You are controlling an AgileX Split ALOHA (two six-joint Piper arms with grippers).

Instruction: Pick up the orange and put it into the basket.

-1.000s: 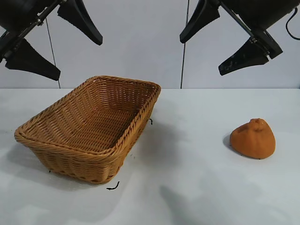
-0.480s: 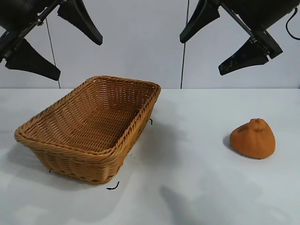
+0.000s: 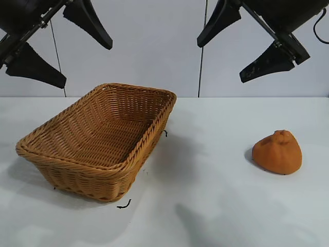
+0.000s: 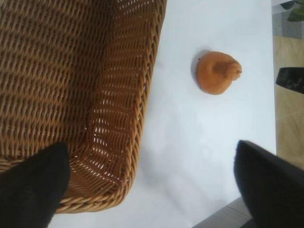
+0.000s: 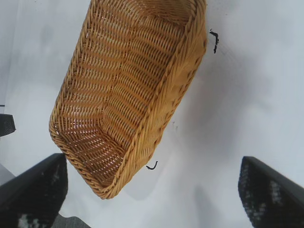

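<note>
Step in hand: the very start, by my judgement; nothing is grasped and the orange (image 3: 277,152) has not been approached.
Orange: sits on the white tabletop (image 3: 205,206), well apart from the basket (image 3: 97,139) on its right-arm side, knobby top up, tilted a little.
Basket: empty, standing on the tabletop at an angle, one corner toward the camera in the exterior view.
Right gripper (image 3: 241,43): hangs high above the tabletop, on the orange's side of the basket, fingers spread wide, holding nothing.
Left gripper (image 3: 64,46): hangs high above the basket's outer end, fingers also spread wide and empty.
Orange relative to fingers: well below the right gripper and somewhat nearer the camera; not between any fingers. The left wrist view shows it beyond the basket's long rim, far from the left fingers (image 4: 33,183).
Next move: the right arm looks the better placed; it would need to descend and straddle the lumpy dome before closing.
Grip concern: the fruit's broad base and narrow top probably favour a low grasp, though its far side is hidden.
Small marks: short dark scraps (image 3: 123,205) lie on the tabletop just beside the basket.
</note>
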